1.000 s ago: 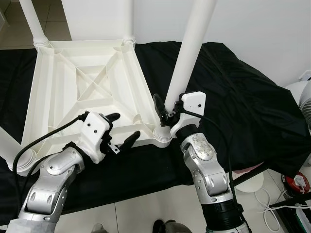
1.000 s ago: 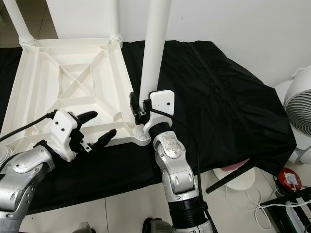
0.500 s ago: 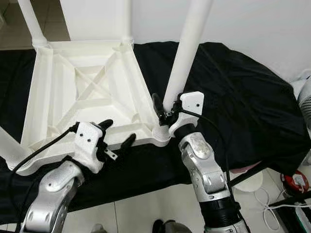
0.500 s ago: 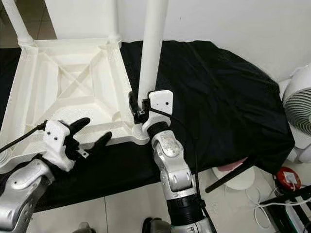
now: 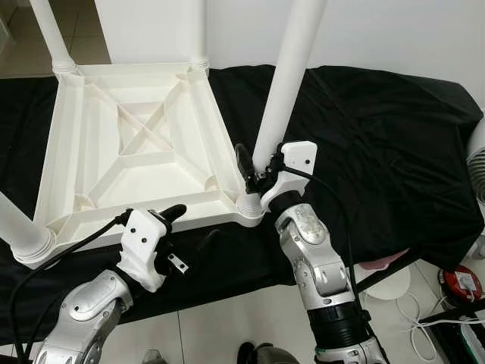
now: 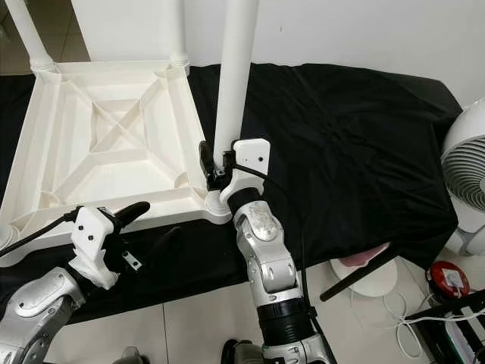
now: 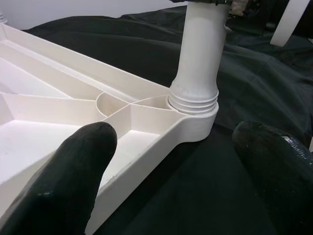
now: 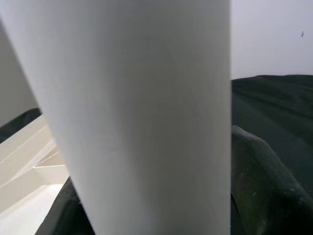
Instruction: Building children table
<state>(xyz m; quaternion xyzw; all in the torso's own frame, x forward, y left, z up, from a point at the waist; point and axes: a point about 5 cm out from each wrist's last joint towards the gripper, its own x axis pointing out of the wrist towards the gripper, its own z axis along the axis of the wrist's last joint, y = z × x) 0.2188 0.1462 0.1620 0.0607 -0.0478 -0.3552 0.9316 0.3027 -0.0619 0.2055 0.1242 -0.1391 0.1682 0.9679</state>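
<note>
The white plastic children's table [image 5: 83, 144] lies upside down on a black cloth [image 5: 379, 144], with its legs pointing up. My right gripper [image 5: 261, 168] is shut on the near-right leg [image 5: 286, 83], just above the corner socket [image 5: 250, 208]. That same leg [image 8: 142, 112] sits close between the dark fingers [image 8: 264, 181] in the right wrist view. My left gripper [image 5: 192, 225] is open with nothing in it, just in front of the table's near rim. Its fingers [image 7: 73, 171] face the corner socket [image 7: 195, 110].
Three more legs stand at the far-left [image 5: 49, 34], far-right [image 5: 198, 30] and near-left [image 5: 19, 227] corners. A white fan [image 6: 466, 174] is at the right. Cables and a red object [image 5: 462, 284] lie on the tiled floor beside a black strut [image 5: 386, 265].
My left gripper has drawn back from the table's near rim towards me, staying open. The right gripper has kept its hold on the leg. The camera has shifted a little.
</note>
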